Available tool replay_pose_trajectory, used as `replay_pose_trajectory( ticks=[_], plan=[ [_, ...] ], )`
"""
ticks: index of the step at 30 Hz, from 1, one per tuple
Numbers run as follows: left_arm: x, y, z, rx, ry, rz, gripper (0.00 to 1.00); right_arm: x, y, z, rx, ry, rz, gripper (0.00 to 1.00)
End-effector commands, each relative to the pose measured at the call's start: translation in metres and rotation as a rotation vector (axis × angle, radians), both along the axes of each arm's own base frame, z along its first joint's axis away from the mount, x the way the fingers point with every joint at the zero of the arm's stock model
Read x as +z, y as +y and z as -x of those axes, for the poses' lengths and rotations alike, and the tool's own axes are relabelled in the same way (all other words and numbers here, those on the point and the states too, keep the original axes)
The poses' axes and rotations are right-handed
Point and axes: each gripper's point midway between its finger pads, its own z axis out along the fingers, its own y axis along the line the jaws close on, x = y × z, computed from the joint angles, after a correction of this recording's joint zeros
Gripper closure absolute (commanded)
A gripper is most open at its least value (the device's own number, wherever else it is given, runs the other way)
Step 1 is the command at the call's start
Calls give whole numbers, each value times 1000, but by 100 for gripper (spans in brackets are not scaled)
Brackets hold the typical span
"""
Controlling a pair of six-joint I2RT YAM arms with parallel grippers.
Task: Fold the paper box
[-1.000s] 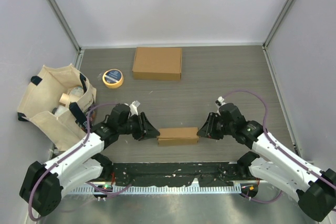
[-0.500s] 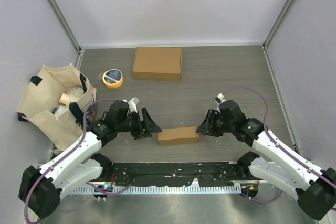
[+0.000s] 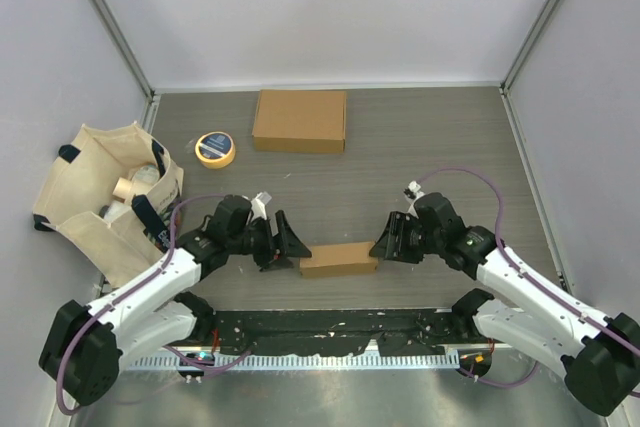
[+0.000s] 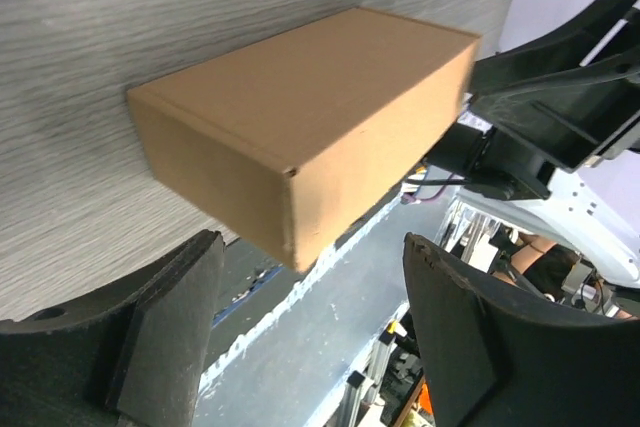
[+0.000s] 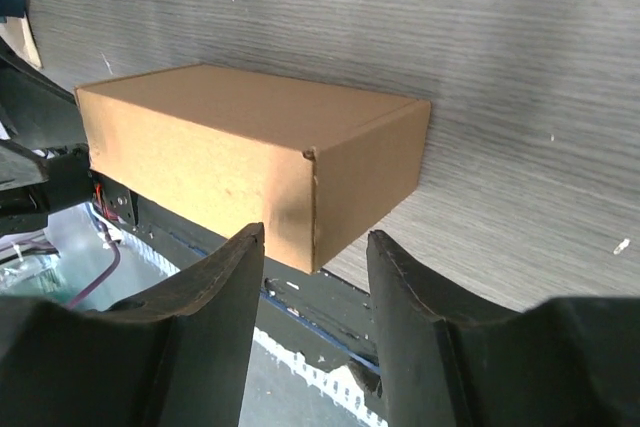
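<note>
All gear is sitting on or beside table [image 3: 430, 147]. Bag [image 3: 95, 207] is slumping at its left edge. Carton [image 3: 299, 120] is lying flat at the far side. Closed box [image 3: 338, 259] is sitting near the front edge, between the grippers. Left gripper [image 3: 290, 243] is gaping wide at its left end, holding nothing. Right gripper [image 3: 380, 245] is standing parted around its right end, not clamping. Tape [image 3: 215, 148] is lying left of carton.
</note>
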Motion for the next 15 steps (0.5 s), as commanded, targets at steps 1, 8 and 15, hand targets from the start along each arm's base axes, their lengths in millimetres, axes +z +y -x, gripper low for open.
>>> replay_pose_trajectory(
  ticks=[1,8,15],
  plan=[
    [25,-12,-18,-18,-87,40,23,13,5,-11,53,-48,5,48],
    [24,-38,-17,-117,-39,106,38,15,34,-11,149,-10,-117,56],
    [80,-57,-84,-136,-307,1,58,76,53,-89,153,-312,-45,62]
  ],
)
